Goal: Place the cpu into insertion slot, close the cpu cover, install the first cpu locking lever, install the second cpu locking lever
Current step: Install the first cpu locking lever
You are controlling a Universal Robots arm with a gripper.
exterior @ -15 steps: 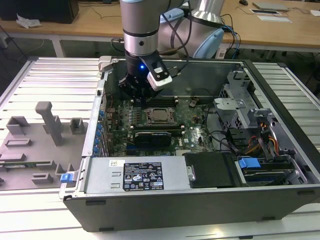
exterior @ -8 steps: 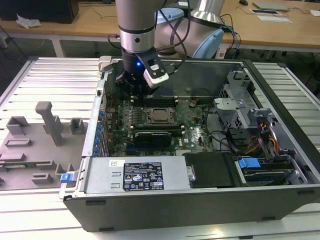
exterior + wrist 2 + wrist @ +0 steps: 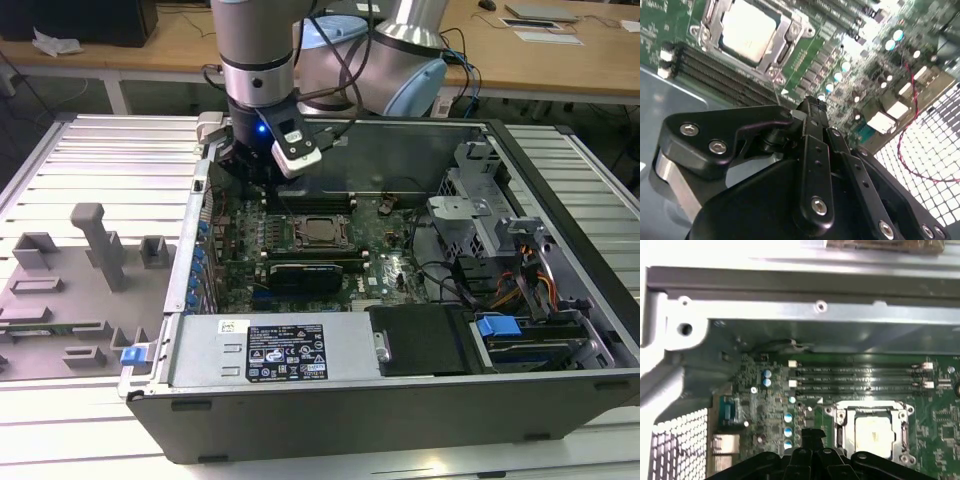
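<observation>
Exterior view: open case (image 3: 400,420) on my ribbed table (image 3: 60,435).
Nearest the camera is the power supply (image 3: 285,350), then the board (image 3: 240,252), the cpu (image 3: 322,232) seated under its shut cover (image 3: 842,429); my gripper (image 3: 812,106), clenched and empty in the second wrist view, hangs just beside; wooden desks (image 3: 540,70) stand behind.

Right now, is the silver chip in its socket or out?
In: the cpu lies flat inside the insertion slot, with the cpu cover flat around it.

Part of cpu (image 3: 747,31) beyond second wrist view's edge
</observation>
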